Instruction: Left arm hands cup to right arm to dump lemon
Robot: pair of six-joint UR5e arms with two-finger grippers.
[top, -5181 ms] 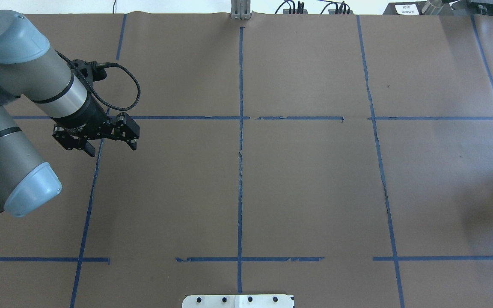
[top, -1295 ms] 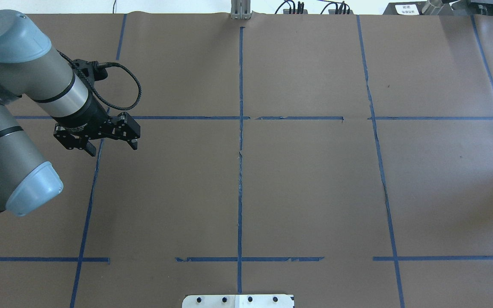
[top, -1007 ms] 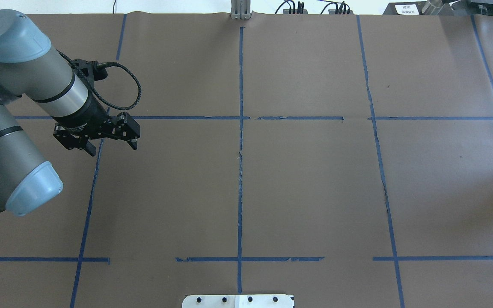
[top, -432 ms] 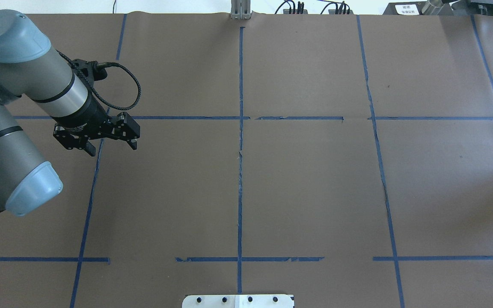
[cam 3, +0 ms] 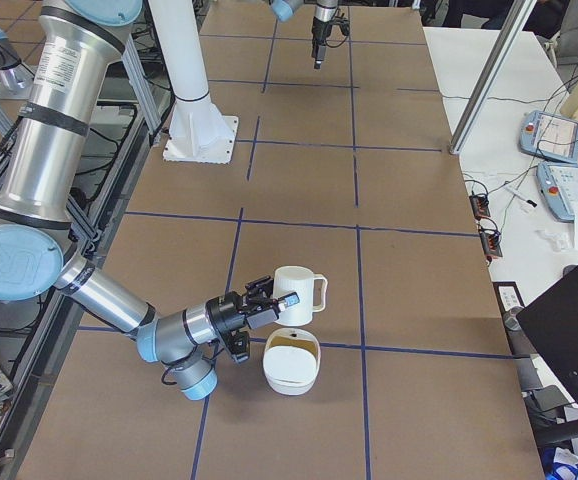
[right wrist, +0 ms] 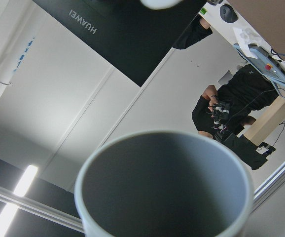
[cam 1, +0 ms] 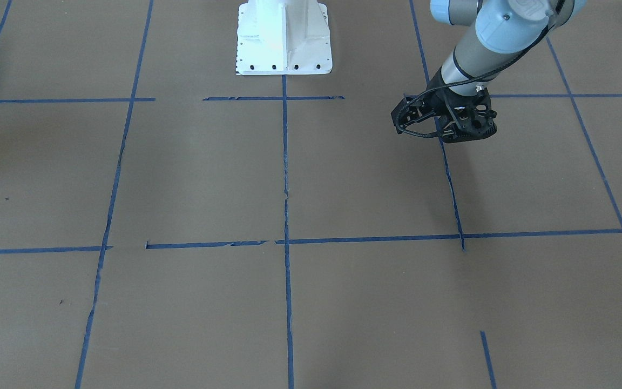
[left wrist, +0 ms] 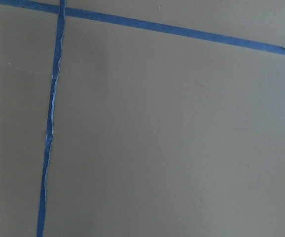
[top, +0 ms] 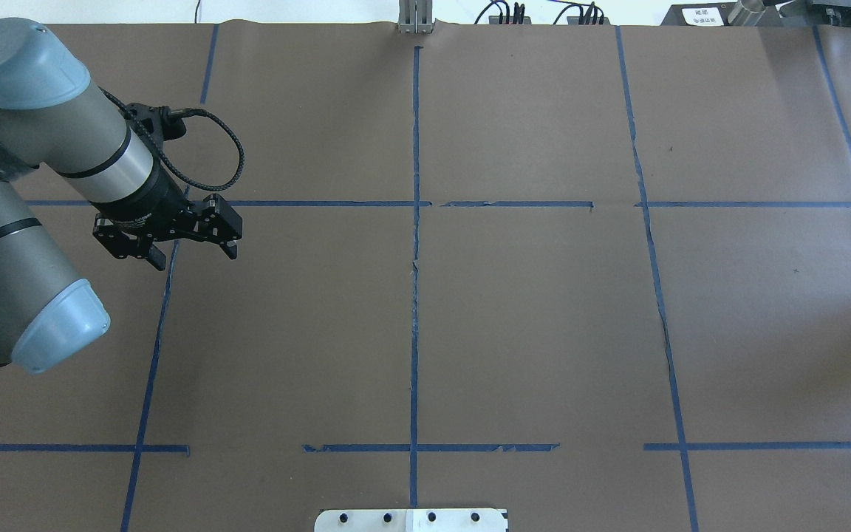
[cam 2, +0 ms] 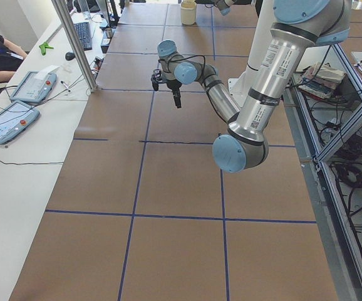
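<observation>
Right pincer (cam 3: 262,303), grip impossible to tell, meets the white cup (cam 3: 291,292) beside a white bowl (cam 3: 291,375) at lower centre of the right-side view, no lemon showing inside it; left pincer (top: 193,257) hangs open at overhead upper left; any tipping should probably stay slow, over the bowl

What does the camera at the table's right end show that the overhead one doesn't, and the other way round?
Only the right-end view shows the right arm with a white cup at its tip, near a white bowl. Only the overhead view shows the left gripper close enough to see it open and empty. Both show the brown table with blue tape lines.
</observation>
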